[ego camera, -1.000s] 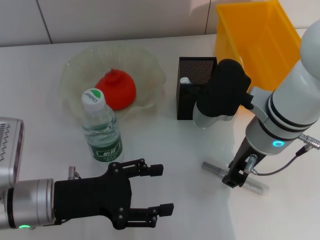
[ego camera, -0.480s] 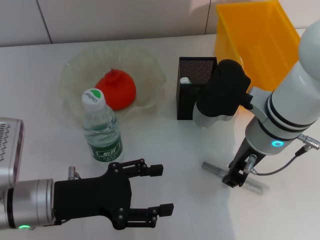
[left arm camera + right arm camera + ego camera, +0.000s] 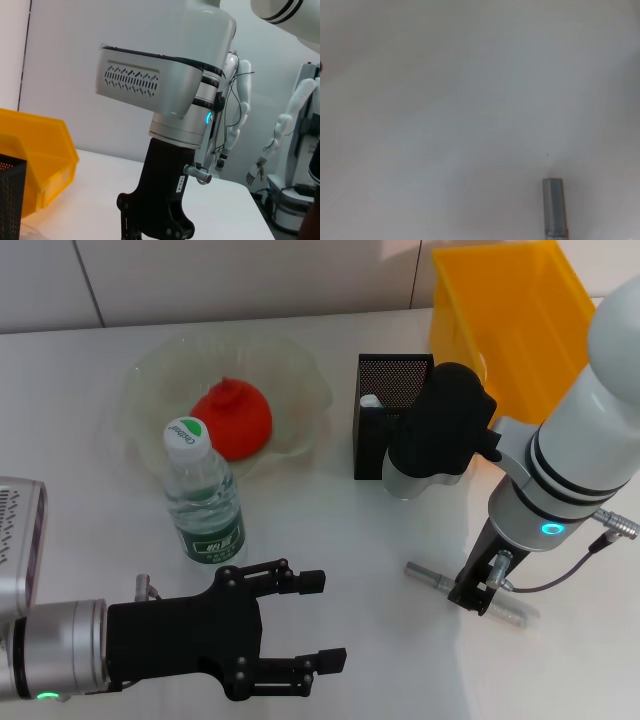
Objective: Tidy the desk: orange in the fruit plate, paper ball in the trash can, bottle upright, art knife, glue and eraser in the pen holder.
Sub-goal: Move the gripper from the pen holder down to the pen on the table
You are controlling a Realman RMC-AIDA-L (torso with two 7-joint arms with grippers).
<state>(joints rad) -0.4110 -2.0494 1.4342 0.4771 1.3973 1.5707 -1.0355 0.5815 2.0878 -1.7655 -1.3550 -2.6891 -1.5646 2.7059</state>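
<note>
Right tool (image 3: 478, 592) is down at the white bench (image 3: 80, 440), directly over a slim grey art knife (image 3: 428, 576) lying flat; whether its fingers grip the knife cannot be told. Left tool (image 3: 300, 625) hovers low at the near edge, fingers spread wide, holding nothing. Bottle (image 3: 203, 493) stands upright just in front of the fruit plate (image 3: 300, 370). Orange (image 3: 233, 418) sits inside the plate. Pen holder (image 3: 383, 420) stands beside the yellow trash can (image 3: 520, 320).

The bottle (image 3: 203, 502) bears a green label and cap logo, both unreadable.
</note>
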